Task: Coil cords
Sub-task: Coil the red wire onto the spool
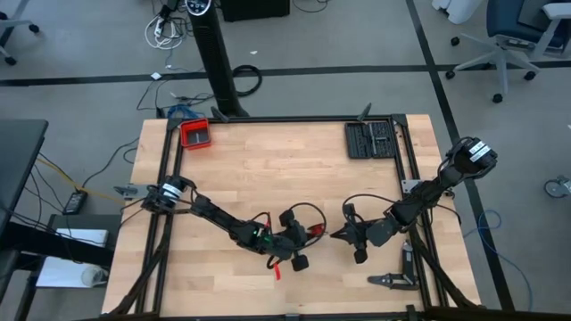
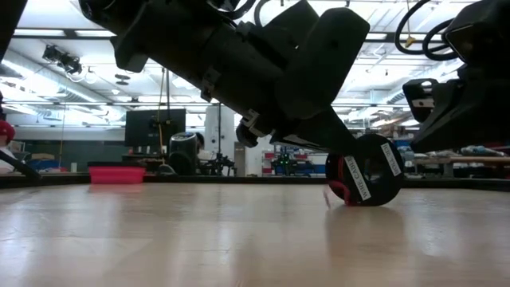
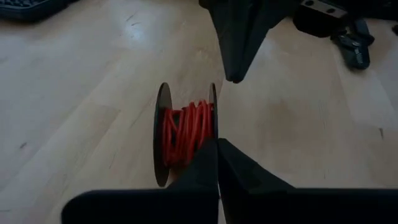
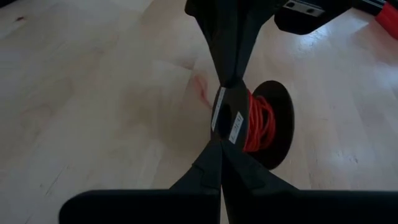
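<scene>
From where I stood, the red tray (image 1: 195, 134) sat at the far left corner of the bench (image 1: 268, 169), well apart from the work. Nearer the front, the left gripper (image 1: 314, 234) had reached toward the middle with its jaws shut tight; whether they pinched a strand I could not tell, though they pressed just beside one rim of the spool (image 3: 185, 134). That small black spool stood on its edge near the front centre of the bench, the thin red cord (image 3: 186, 132) wound loosely and unevenly between its two flat discs. A short red tail (image 1: 276, 270) seemed to lie on the wood just in front of it.

I judged the cord light, limp and springy, apt to slip off its windings if tugged. The spool looked light too and ready to roll or tip, so the discs or hub seemed the safer hold, and the loose end the place to take the cord.

Across from it, the right gripper (image 1: 336, 235) pointed at the spool's labelled disc (image 4: 229, 119), jaws closed on nothing that I could see. The two grippers crowded each other. Farther right, a dark tool case (image 1: 370, 139) lay at the far edge and a clamp (image 1: 391, 280) at the front right, both out of the way
</scene>
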